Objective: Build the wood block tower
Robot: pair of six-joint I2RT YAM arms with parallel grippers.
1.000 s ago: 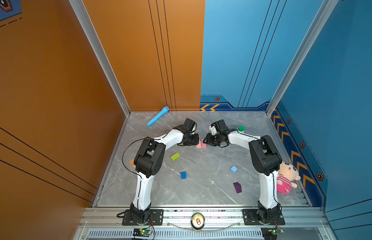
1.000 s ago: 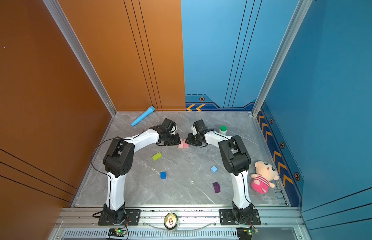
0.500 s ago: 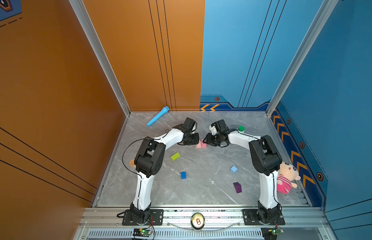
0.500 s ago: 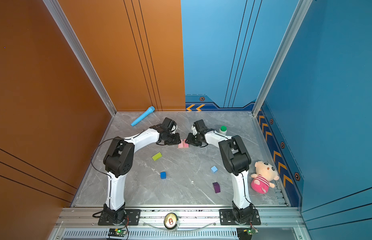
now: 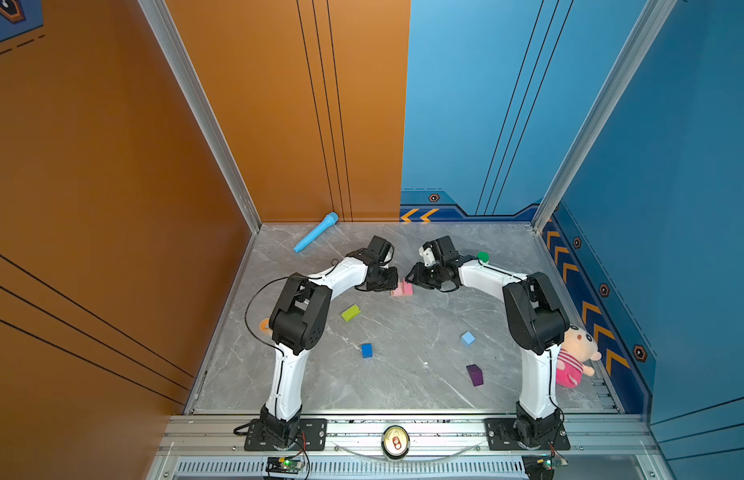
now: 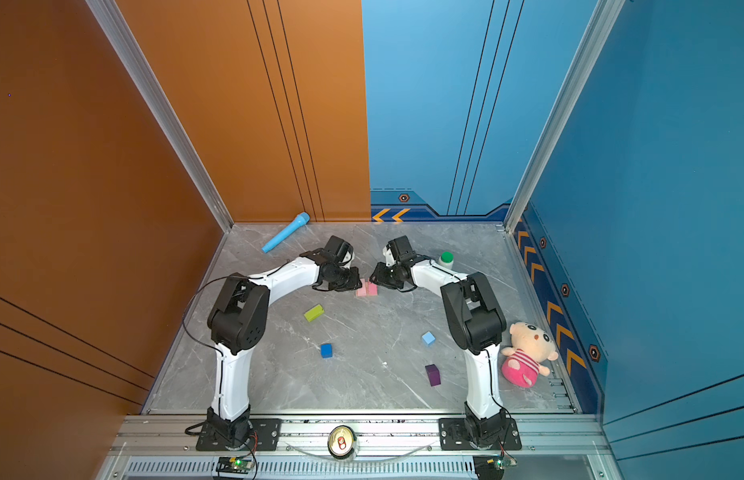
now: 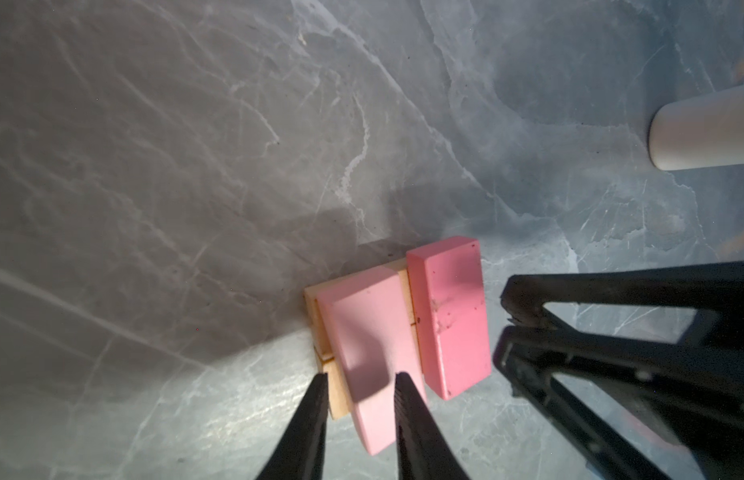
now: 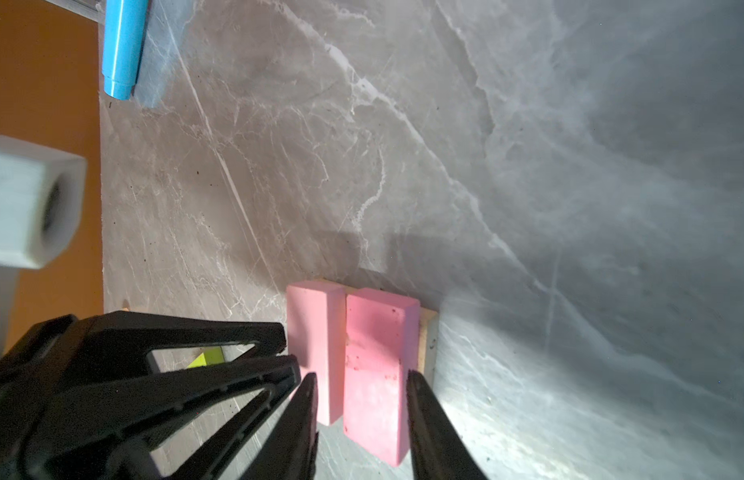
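the tower is so far only a low pile (image 5: 402, 288) at the far middle of the table (image 5: 403, 399). two tan bars (image 7: 316, 298) lie flat on the stone, and two pink bars (image 7: 449, 320) lie across them, close together with a thin gap between. in both top views the pile sits just between the two tools. the left gripper (image 7: 359, 376) reaches in from the left with its fingers a little apart, one on each side of the paler pink bar. the right gripper (image 8: 359, 376) reaches in from the right and stands the same way around the darker pink bar. whether the fingers press the bars or only stand loose around them, i cannot tell from these pictures. so i judge that two layers are laid, and that the arms are placing or straightening the second one. four blocks lie loose and well apart on the table: the green bar (image 5: 350, 312) near and left of the pile, the dark blue cube (image 5: 366, 350) nearer and about the middle, the light blue cube (image 5: 467, 338) to the right, and the purple block (image 5: 474, 375) nearest, on the right. these are left to stack, the purple one probably last as a roof. the toy microphone (image 5: 315, 232) at the far left, the bottle (image 5: 482, 256) at the far right and the doll (image 5: 575, 357) at the right edge are not part of the work.
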